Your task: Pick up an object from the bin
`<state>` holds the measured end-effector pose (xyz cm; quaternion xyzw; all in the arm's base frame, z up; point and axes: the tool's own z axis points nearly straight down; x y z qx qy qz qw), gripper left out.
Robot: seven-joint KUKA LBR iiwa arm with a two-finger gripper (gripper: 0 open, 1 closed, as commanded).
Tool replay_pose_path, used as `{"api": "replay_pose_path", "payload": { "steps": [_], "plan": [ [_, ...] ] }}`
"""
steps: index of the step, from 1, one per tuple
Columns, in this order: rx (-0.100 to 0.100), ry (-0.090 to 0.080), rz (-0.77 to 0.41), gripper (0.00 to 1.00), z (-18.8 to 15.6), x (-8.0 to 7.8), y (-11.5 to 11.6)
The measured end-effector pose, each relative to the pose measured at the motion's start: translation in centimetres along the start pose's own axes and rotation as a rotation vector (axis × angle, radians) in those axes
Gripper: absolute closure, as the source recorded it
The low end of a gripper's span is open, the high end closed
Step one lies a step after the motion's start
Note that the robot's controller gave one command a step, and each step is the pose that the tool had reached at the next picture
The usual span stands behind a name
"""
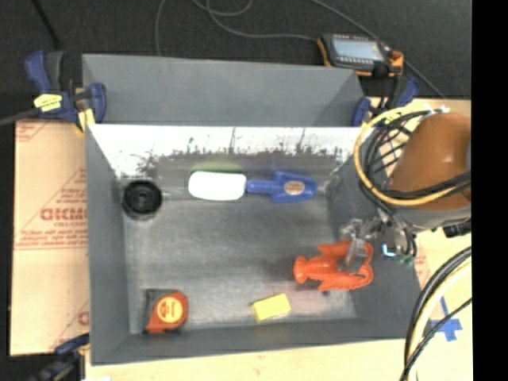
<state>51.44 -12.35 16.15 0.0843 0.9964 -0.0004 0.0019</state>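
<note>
The orange thing [321, 270] lies on the bin [238, 94] floor toward the right wall, in the nearer half. The hand [359, 248] is over its right end, and the hand's metal tip overlaps the thing's upper right part. The rest of the thing stretches leftward from under the hand. Whether the hand touches it cannot be told, nor whether the hand is clenched or released. Above the hand sits the arm's rounded orange cover [432, 161], ringed by yellow and black cables, over the bin's right rim.

The orange thing is bright orange-red plastic, longish and knobbly. It has a rounded lump at its left end, a raised part in the middle and a curved hook-like arm at its right end. What kind of thing it is cannot be told.

Near it to the lower left lies a small yellow block [271, 308], apart from it. An orange tape measure [166, 311] sits in the near left corner. Along the far wall lie a black round thing [141, 198], a white oval [217, 186] and a blue handle [282, 187] joined to the oval's right end, all well apart from the hand.
</note>
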Motion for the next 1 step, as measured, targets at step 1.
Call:
{"api": "replay_pose_path", "payload": {
  "steps": [1],
  "plan": [
    [0.000,0.007,-0.021,1.00,-4.46,-1.18,0.60]
  ]
}}
